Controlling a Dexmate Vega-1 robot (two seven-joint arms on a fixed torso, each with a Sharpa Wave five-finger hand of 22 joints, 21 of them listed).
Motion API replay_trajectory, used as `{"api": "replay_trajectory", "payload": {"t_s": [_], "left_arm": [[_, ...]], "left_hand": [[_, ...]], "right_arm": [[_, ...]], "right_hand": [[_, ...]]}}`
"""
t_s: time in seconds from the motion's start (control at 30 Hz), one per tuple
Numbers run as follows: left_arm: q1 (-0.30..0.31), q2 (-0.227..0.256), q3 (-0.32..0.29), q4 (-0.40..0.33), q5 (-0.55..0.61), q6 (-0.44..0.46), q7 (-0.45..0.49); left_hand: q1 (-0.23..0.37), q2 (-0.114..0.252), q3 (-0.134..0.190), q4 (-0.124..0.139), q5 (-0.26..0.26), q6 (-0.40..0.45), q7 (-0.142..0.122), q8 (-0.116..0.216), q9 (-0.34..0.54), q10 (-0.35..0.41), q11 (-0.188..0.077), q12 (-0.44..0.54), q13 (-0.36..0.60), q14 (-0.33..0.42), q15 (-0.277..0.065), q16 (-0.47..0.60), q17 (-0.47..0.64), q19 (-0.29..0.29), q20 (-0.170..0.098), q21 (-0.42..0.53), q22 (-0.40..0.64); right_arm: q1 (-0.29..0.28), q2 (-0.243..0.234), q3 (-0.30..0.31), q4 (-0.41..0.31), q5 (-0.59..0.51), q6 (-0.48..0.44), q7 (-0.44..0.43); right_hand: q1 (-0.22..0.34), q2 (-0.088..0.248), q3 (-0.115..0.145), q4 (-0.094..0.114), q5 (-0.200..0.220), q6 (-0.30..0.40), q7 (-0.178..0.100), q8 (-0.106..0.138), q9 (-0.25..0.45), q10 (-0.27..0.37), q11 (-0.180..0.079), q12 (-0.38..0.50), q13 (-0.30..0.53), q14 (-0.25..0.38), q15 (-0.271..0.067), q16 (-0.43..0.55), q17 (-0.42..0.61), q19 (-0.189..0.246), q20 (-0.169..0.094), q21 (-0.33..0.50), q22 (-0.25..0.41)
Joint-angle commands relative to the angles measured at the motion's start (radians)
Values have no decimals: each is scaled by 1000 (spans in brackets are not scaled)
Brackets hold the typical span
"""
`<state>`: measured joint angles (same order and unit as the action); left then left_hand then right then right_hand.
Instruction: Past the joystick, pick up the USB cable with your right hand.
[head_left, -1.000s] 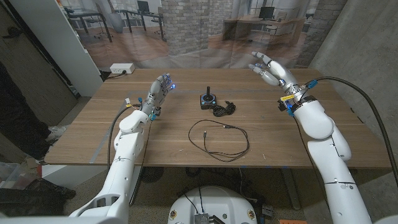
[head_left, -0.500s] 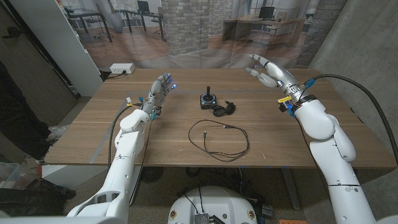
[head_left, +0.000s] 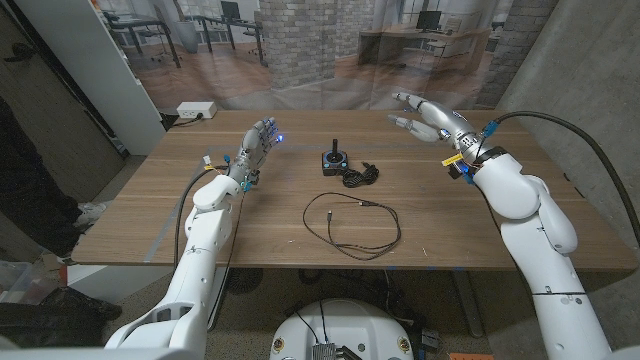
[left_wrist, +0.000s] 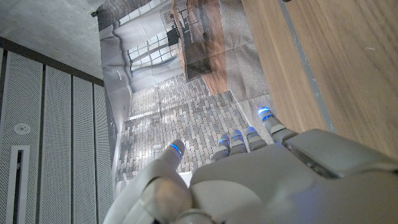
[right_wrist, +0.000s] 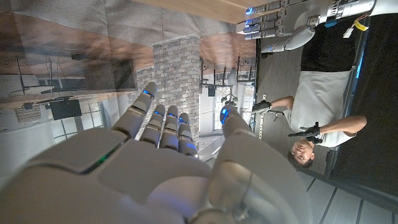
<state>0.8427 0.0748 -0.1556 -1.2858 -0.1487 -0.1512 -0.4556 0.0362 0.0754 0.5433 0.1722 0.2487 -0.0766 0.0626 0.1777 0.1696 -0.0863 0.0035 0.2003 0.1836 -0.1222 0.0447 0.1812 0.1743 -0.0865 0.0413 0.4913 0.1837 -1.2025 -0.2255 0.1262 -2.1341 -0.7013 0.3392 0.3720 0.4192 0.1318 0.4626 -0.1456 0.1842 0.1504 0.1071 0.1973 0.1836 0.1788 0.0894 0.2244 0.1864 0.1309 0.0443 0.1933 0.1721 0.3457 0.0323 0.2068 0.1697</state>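
While we counted across the wooden tabletop (head_left: 150, 215), we found one small black joystick (head_left: 330, 159) with an upright stick, one bunched black cord (head_left: 361, 176) touching its right side, and one thin black USB cable (head_left: 351, 224) laid in a loose loop. That cable lay near the middle of the tabletop, on the robot's side of the joystick and apart from it. Its loop stretched mainly left to right, and one plug end (head_left: 367, 202) lay along the far side of the loop, pointing to the right. One white power strip (head_left: 196, 110) sat at the far left corner of the tabletop. We saw the white left hand (head_left: 256, 146) above the left part of the tabletop, its fingers (left_wrist: 265, 116) extended and released, holding nothing. We saw the white right hand (head_left: 427, 113) raised past the far right part of the tabletop, well apart from the cable, its fingers (right_wrist: 142, 101) spread and released, grasping nothing. One person (right_wrist: 315, 115) appeared in the right wrist view.
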Motion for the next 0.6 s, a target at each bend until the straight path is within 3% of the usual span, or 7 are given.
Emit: {"api": "replay_trajectory", "payload": {"t_s": [0.03, 0.6], "left_arm": [[-15, 2, 1, 28, -6, -12, -2], [-2, 1, 3, 10, -9, -12, 4]], "left_hand": [[-8, 75, -2, -1, 9, 2, -2, 6, 4, 1, 1, 4, 2, 4, 2, 5, 2, 5, 3, -3, 2], [-8, 76, -2, -1, 10, 3, -3, 5, 4, 1, 1, 4, 2, 4, 2, 5, 2, 6, 3, -6, 3]], "right_arm": [[16, -32, -22, -16, -35, 0, 45], [22, -62, -46, -25, -50, 4, 105]], "right_hand": [[2, -12, 1, -7, -2, 9, -3, 6, 4, 12, -2, -2, 3, 9, -1, 5, 3, 11, 0, -1, 3], [8, -20, -1, -13, -2, 15, -6, 6, 4, 19, -6, -4, 3, 16, -5, 3, 2, 19, -1, -1, 3]]}}
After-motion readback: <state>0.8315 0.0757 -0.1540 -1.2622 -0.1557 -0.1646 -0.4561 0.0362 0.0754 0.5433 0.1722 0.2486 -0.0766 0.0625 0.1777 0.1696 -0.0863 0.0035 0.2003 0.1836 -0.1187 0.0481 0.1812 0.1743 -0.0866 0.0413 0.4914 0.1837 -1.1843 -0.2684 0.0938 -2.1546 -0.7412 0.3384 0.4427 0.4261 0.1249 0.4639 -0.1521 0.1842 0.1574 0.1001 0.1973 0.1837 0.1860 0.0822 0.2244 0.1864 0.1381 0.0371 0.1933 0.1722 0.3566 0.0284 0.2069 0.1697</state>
